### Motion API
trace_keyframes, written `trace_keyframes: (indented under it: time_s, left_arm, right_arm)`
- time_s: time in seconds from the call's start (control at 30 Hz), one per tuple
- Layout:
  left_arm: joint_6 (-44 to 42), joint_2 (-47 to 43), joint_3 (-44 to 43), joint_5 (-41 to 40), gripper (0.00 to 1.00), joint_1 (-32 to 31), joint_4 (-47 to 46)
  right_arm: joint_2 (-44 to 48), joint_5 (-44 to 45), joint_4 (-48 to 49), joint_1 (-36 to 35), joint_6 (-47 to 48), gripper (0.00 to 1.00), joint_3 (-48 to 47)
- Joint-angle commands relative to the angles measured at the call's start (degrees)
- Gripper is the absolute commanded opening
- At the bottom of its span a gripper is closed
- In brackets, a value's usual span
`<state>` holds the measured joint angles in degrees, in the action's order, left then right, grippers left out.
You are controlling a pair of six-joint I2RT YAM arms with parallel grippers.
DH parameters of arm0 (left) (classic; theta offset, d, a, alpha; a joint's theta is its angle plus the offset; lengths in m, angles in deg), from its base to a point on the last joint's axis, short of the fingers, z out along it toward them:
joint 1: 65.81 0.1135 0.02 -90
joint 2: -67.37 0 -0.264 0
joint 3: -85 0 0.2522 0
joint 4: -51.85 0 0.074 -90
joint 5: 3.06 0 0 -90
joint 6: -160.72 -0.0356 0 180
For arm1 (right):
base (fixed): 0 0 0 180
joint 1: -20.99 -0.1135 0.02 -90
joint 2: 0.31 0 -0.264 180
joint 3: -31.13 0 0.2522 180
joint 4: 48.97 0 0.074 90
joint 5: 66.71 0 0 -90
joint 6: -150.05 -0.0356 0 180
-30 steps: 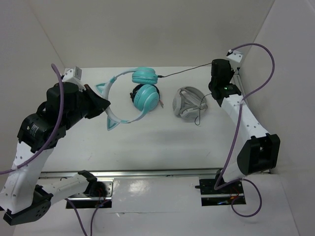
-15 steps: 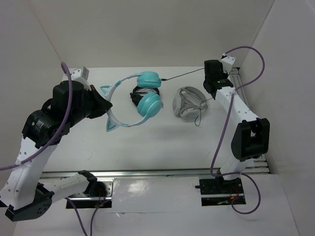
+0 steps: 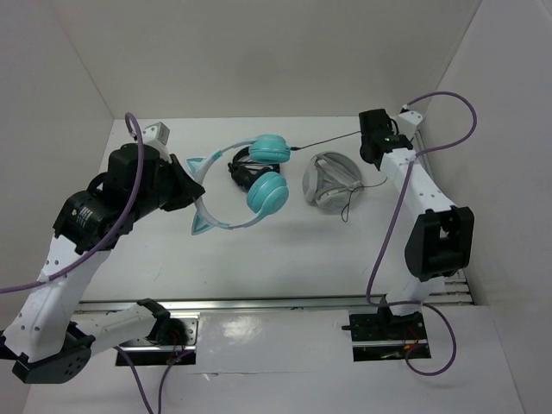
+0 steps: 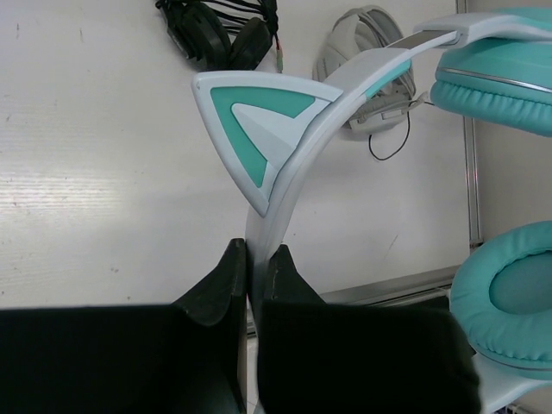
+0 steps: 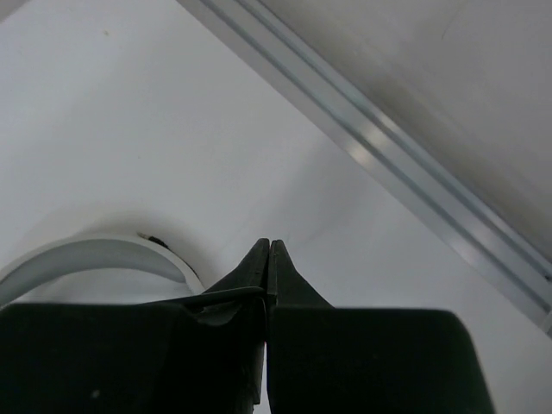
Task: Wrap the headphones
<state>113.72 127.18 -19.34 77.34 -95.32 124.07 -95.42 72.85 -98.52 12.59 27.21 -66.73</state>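
Observation:
The teal headphones hang in the air above the table middle, with two round teal cups and a pale headband with cat ears. My left gripper is shut on the headband; in the left wrist view the band runs up from between my fingers. The thin black cable stretches taut from the upper cup to my right gripper, which is shut on it at the back right. In the right wrist view the cable enters the closed gripper.
Small black headphones lie on the table behind the teal cups. Grey-white headphones with a thin dark cord lie right of middle. White walls enclose the table at left, back and right. A metal rail runs along the near edge.
My left gripper has carried the teal headphones to the right and turned them. My right gripper has moved down, keeping the cable taut.

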Motion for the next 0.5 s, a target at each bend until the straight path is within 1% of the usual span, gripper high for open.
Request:
trace_keyframes:
  time_s: [0.0,0.07,0.1,0.13,0.17,0.23,0.27,0.33,0.37,0.4,0.47]
  left_arm:
    - [-0.11,-5.58,-2.84,-0.76,0.00,0.60,-2.56]
    - [-0.11,-5.58,-3.54,-2.08,0.00,0.60,-1.85]
    - [-0.11,-5.58,-4.24,-2.08,0.00,0.60,-1.33]
    - [-0.63,-5.58,-4.77,-2.08,0.00,0.60,-0.81]
    - [-0.64,-6.11,-4.78,-2.61,0.00,0.60,-0.80]
    - [-0.64,-6.11,-5.39,-2.61,0.00,0.60,-0.27]
    - [-0.64,-6.11,-5.39,-3.48,0.00,0.60,-0.27]
    - [-0.64,-6.73,-5.92,-4.10,0.00,0.60,0.34]
    - [-0.12,-7.25,-6.44,-4.80,0.00,0.60,0.34]
    - [-0.11,-7.25,-6.45,-4.81,0.00,0.60,0.34]
    - [-0.11,-7.25,-9.16,-4.81,0.00,0.60,1.65]
  right_arm:
    - [-4.12,7.46,-14.89,5.33,-14.59,0.00,-2.73]
    - [-3.25,7.48,-19.91,5.33,-20.74,0.00,-3.27]
    - [-2.20,8.00,-19.93,5.33,-21.90,0.00,-2.31]
    - [0.77,7.31,-19.32,5.33,-21.39,0.00,-0.39]
    - [2.54,6.61,-16.45,4.63,-19.47,0.00,0.68]
    - [6.23,6.07,-14.58,3.22,-18.32,0.00,2.44]
    - [9.99,5.47,-13.87,2.61,-17.70,0.00,3.58]
    - [13.79,4.93,-11.15,-0.29,-14.46,0.00,4.54]
    - [17.90,3.89,-8.27,-1.52,-10.96,0.00,6.03]
    - [19.94,1.70,-6.50,-3.62,-8.93,0.00,7.00]
    - [25.38,-2.25,-3.34,-4.95,-5.15,0.00,9.46]
